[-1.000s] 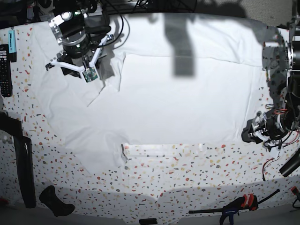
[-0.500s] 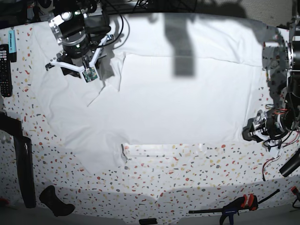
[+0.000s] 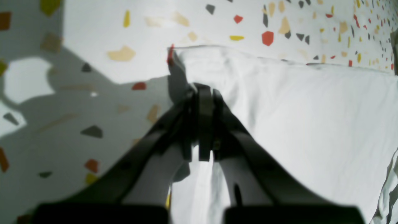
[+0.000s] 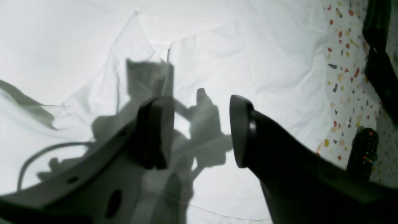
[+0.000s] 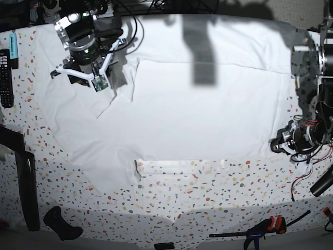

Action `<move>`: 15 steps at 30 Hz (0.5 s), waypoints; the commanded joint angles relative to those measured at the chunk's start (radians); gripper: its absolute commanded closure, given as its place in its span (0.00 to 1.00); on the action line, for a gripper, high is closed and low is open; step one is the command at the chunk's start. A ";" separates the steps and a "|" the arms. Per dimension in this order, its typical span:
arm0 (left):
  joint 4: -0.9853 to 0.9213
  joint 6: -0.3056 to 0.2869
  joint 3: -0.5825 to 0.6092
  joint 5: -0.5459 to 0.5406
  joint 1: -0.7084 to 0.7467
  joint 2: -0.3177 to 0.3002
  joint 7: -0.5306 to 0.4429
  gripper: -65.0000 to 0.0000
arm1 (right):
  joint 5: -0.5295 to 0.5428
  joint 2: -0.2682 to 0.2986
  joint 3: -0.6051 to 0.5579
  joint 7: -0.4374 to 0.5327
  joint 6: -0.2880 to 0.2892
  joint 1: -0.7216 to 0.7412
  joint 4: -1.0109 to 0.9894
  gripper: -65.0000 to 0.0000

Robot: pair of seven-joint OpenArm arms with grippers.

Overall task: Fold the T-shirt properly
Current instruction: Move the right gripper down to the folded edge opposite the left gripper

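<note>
Spreading across most of the speckled worktop (image 5: 208, 187), the white T-shirt (image 5: 197, 114) is lying nearly flat in the base view, filling the middle and upper part of the frame, with one sleeve reaching toward the lower left and a loose fold sitting at the upper left.

The step in hand looks like taking hold of the shirt's edge to begin a fold. At the right edge of the base view the left tool (image 3: 201, 93) is clenching a corner of the T-shirt (image 3: 295, 118), jaws pressed together with the hem pinched between them. Doing this well probably means lifting slowly, so that only the gripped layer is rising and the hem is not slipping out, and carrying the edge straight across so that the fold line is coming out even. The right tool (image 4: 202, 130), at the upper left of the base view, is hanging released over rumpled cloth, jaws apart and holding nothing; it would need a matching hold before both edges travel together.

The left wrist view is showing what the base view cannot: the pinch itself, right at the cloth's corner, with bare worktop just beside it. The right wrist view is showing the gap between the jaws and the creases below them, plus a black remote control (image 4: 363, 149) at its lower right. Only the base view is giving the whole layout and how far apart the two tools are standing.
</note>
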 commanded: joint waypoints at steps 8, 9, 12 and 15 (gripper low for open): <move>0.085 -0.010 -0.001 -0.008 -0.026 -0.013 -0.005 1.00 | -0.069 0.005 0.002 0.093 -0.076 0.095 0.019 0.55; 0.089 -0.010 -0.001 -0.008 -0.026 -0.013 -0.005 1.00 | -0.052 0.005 0.003 0.076 -0.080 0.129 0.019 0.55; 0.095 -0.010 -0.001 -0.008 -0.025 -0.013 -0.005 1.00 | 0.048 0.005 0.004 0.031 -0.080 0.241 0.013 0.55; 0.095 -0.010 -0.001 -0.008 -0.025 -0.013 -0.004 1.00 | 0.126 0.005 0.003 0.018 -0.079 0.345 -0.022 0.55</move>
